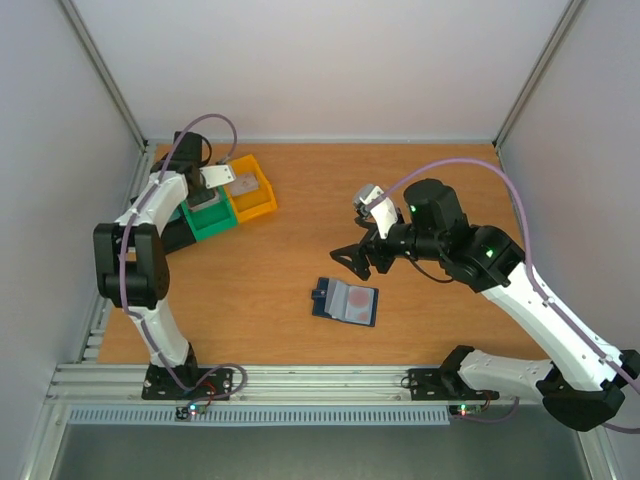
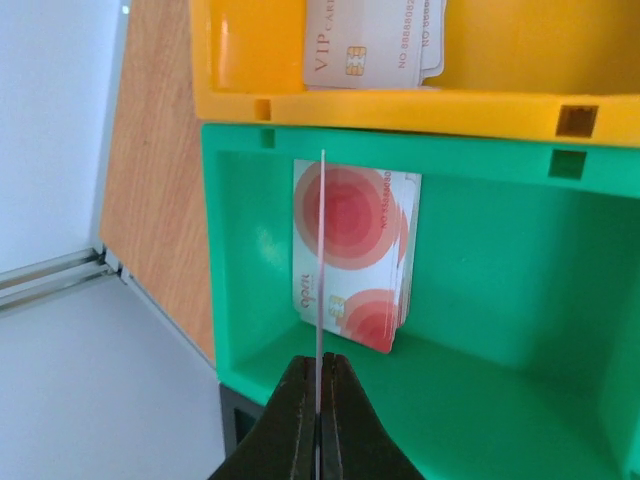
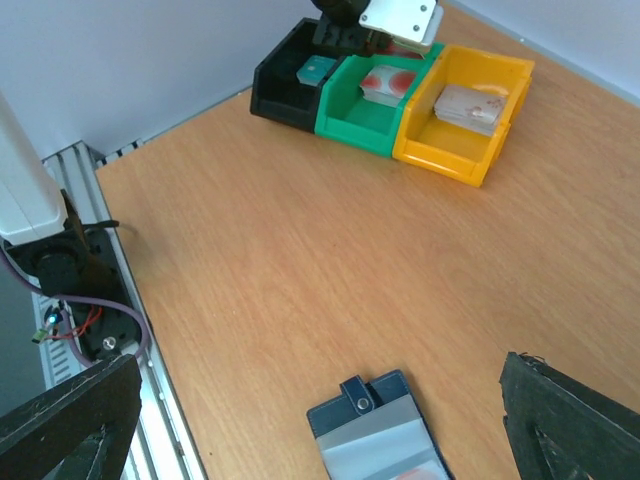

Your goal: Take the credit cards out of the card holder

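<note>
The card holder (image 1: 345, 301) lies open on the wooden table, dark blue with a snap tab and clear pockets (image 3: 375, 435). A pale card with reddish circles (image 1: 358, 298) shows in its pocket. My left gripper (image 2: 321, 365) is shut on a thin credit card (image 2: 322, 260), seen edge-on, over the green bin (image 2: 500, 400). A stack of pale cards with red circles (image 2: 365, 230) stands in that bin. My right gripper (image 3: 320, 365) hangs open high above and beyond the card holder, with nothing between its fingers. In the top view it (image 1: 362, 258) sits up and right of the holder.
Black (image 3: 285, 85), green (image 3: 355, 115) and yellow (image 3: 460, 150) bins stand in a row at the far left of the table. The yellow bin holds pale VIP cards (image 2: 370, 40); a teal card (image 3: 318, 68) lies in the black one. Grey walls enclose the table.
</note>
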